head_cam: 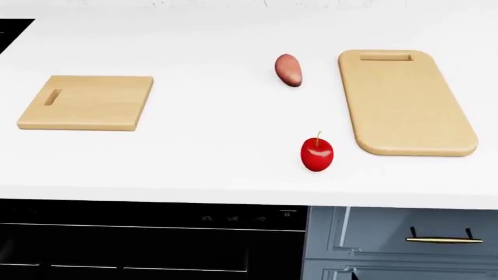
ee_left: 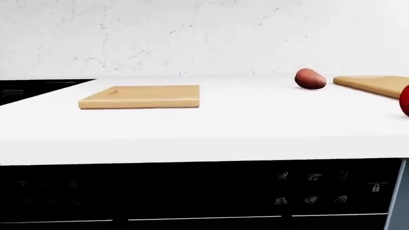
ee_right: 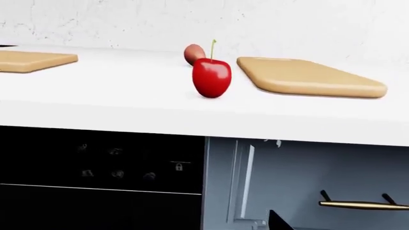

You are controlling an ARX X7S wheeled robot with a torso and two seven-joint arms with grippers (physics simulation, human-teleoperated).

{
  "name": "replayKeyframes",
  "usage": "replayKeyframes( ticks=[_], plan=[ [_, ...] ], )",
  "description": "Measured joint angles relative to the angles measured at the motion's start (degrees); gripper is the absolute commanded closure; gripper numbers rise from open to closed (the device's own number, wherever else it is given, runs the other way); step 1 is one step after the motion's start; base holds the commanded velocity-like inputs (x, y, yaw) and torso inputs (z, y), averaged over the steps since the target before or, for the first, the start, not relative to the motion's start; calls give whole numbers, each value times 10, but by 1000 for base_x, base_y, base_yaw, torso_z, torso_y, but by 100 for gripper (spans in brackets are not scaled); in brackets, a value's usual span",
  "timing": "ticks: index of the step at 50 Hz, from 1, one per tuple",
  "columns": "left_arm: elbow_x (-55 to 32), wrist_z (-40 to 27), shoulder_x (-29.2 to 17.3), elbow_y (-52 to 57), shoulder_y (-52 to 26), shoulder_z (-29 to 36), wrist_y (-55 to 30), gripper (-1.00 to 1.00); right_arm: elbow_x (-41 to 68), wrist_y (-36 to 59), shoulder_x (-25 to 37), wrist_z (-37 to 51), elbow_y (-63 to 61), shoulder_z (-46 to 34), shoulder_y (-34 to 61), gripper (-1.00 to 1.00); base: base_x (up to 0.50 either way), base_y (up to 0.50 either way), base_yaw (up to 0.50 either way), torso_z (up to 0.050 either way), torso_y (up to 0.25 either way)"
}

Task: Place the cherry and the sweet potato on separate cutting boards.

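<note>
The glossy red cherry [head_cam: 316, 154] stands on the white counter near its front edge, stem up. It also shows in the right wrist view [ee_right: 211, 76]. The matte pinkish sweet potato [head_cam: 288, 70] lies farther back, partly hidden behind the cherry in the right wrist view [ee_right: 193, 53]. The squarish cutting board [head_cam: 87, 102] lies at the left and the longer rounded cutting board [head_cam: 404, 102] at the right; both are bare. Both wrist cameras sit just above counter height, in front of the cabinets. Only a dark tip [ee_right: 278, 221] of my right gripper shows. My left gripper is out of view.
Under the white counter [head_cam: 195, 169] is a black oven front [head_cam: 148, 239] at the left and a blue-grey drawer with a brass handle [head_cam: 439, 239] at the right. A black cooktop corner [head_cam: 11, 32] is at the far left. A white marbled wall stands behind.
</note>
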Motion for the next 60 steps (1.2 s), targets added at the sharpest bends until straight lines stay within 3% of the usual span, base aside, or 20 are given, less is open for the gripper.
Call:
replayKeyframes(
  ticks=[7, 22, 31, 44, 60],
  plan=[
    [-36, 3, -6, 45, -3, 0, -39, -100, 13, 31, 8, 0, -33, 0, 7, -100, 0, 0, 0, 0, 0],
    [-161, -7, -61, 240, -115, -12, -303, -100, 95, 325, 66, -18, -245, 45, 146, -100, 0, 0, 0, 0, 0],
    [-220, -15, -95, 299, -194, -32, -422, -100, 152, 442, 98, -34, -300, 95, 211, -100, 7, -1, 0, 0, 0],
    [-250, -18, -120, 320, -234, -46, -481, -100, 205, 517, 121, -52, -327, 145, 243, -100, 335, -152, 0, 0, 0],
    [-264, -13, -136, 316, -263, -48, -505, -100, 230, 549, 126, -65, -329, 138, 273, -100, 489, -20, 0, 0, 0]
  ],
)
